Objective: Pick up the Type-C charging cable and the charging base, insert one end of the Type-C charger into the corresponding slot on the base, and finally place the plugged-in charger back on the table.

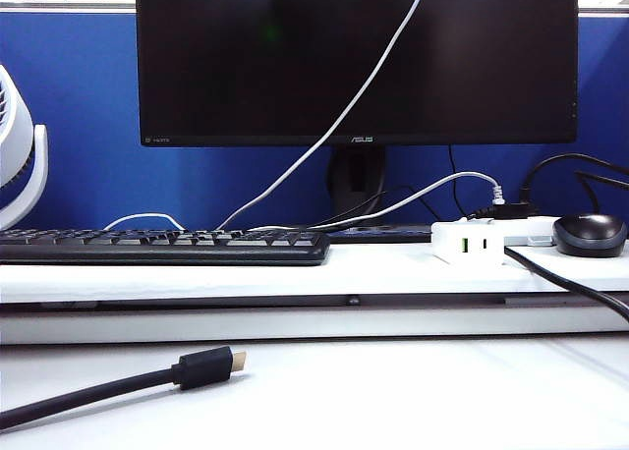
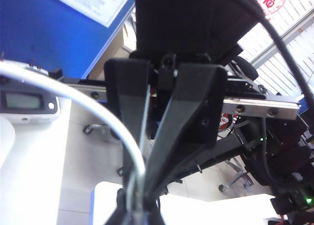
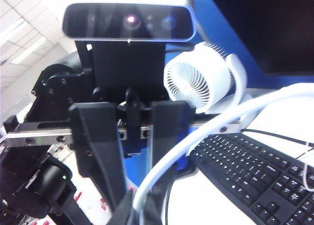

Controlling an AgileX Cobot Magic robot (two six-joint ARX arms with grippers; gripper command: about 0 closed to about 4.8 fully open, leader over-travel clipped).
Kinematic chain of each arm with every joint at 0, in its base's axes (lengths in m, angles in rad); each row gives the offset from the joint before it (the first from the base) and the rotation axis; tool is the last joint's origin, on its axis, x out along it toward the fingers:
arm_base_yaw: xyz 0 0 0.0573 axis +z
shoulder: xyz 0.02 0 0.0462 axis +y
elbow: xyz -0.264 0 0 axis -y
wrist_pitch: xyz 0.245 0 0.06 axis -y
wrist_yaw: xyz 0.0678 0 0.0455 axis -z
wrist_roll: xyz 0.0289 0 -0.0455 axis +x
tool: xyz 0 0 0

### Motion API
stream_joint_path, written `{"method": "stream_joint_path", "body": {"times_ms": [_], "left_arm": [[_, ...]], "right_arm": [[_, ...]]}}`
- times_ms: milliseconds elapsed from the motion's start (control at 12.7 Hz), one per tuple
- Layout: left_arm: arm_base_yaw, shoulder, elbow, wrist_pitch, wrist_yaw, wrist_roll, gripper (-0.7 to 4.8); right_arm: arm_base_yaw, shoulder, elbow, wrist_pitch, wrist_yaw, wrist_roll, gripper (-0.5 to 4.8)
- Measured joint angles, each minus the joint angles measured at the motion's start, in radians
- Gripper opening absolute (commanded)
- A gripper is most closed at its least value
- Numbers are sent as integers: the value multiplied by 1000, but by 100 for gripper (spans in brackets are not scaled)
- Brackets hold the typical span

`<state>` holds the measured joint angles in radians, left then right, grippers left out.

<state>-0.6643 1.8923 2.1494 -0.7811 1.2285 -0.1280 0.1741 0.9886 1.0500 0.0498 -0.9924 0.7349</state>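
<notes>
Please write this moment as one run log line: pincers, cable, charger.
left pincer: shut on white cable | right pincer: shut on white cable | charger: on shelf, unplugged

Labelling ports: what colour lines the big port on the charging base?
Green, on the white charging base on the shelf; exterior view shows it best.

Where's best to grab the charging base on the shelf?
Likely its two end faces, from above: the charging base lies flat, ports facing front. Left gripper and right gripper, both outside the exterior view, grip the Type-C charging cable.
</notes>
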Motion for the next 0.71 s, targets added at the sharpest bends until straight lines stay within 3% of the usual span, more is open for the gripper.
{"method": "stream_joint_path", "body": {"times_ms": [79,157,393,472,551,708], "left_arm": [[-1,0,0,0,1,0,43],[-1,0,0,0,1,0,-6],[-1,0,0,0,1,-1,-6],[-1,0,0,0,0,-4,-6],[-2,0,0,1,1,-5,-6],[-2,0,0,1,0,-7,-6]], "right_arm": [[0,0,0,2,0,0,-5],[0,0,0,2,-1,0,-5],[0,0,0,2,-2,0,-3],[0,0,0,2,-2,0,355],[0,0,0,5,-2,-1,471],[0,0,0,13,8,1,479]]}}
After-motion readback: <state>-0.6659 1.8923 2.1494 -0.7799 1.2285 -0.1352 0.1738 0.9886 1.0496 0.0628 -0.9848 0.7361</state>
